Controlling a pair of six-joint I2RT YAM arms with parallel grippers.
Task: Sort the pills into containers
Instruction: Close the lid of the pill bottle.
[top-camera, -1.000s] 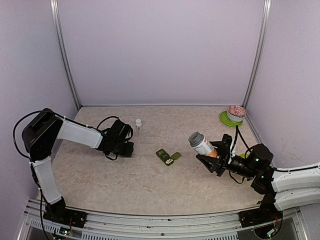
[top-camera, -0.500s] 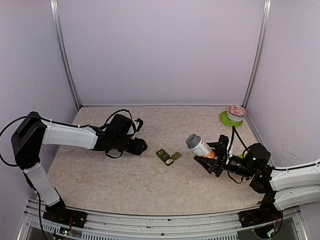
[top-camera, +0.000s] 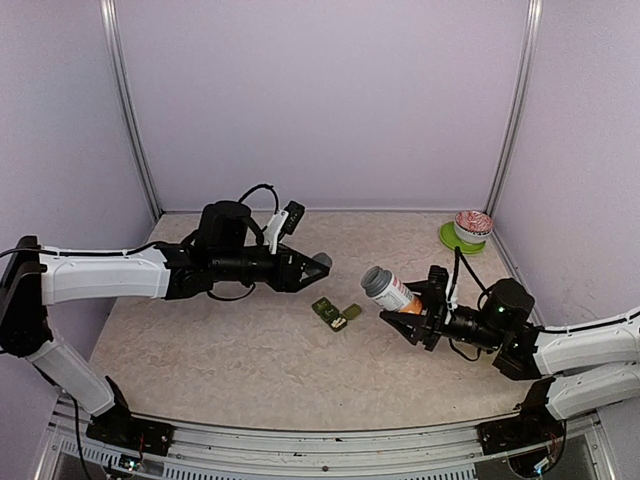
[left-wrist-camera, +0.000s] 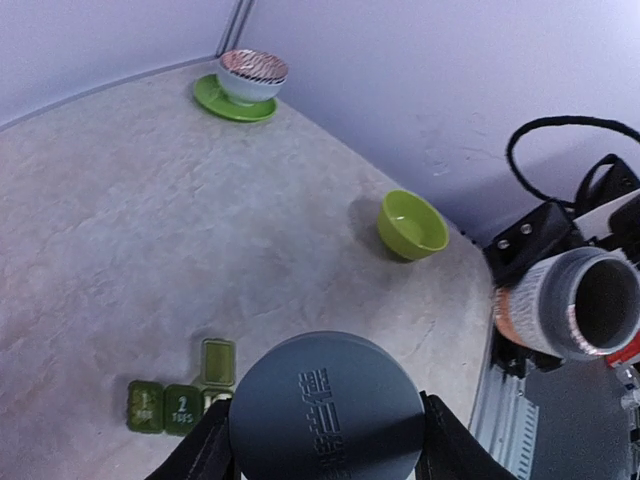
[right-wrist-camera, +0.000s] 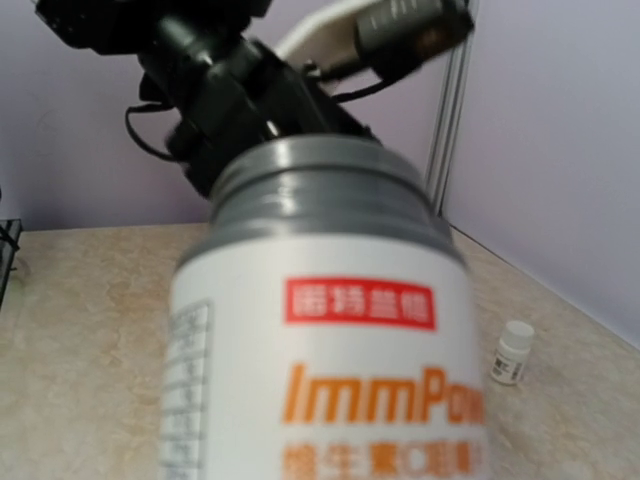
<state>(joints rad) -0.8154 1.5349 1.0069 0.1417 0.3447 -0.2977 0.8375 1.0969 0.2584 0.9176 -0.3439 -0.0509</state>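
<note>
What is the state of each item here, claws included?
Bottle: uncapped, tilted, held by right claw.
Cap: off, held by left claw.
Organizer: one lid open.
Vial: upright, capped.
Green bowl: upright, empty.
Striped bowl: upright on saucer.

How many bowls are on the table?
2. A striped bowl stands on a green saucer in the far right corner. A green bowl sits nearer, along the right wall. Others could be hidden.
</note>
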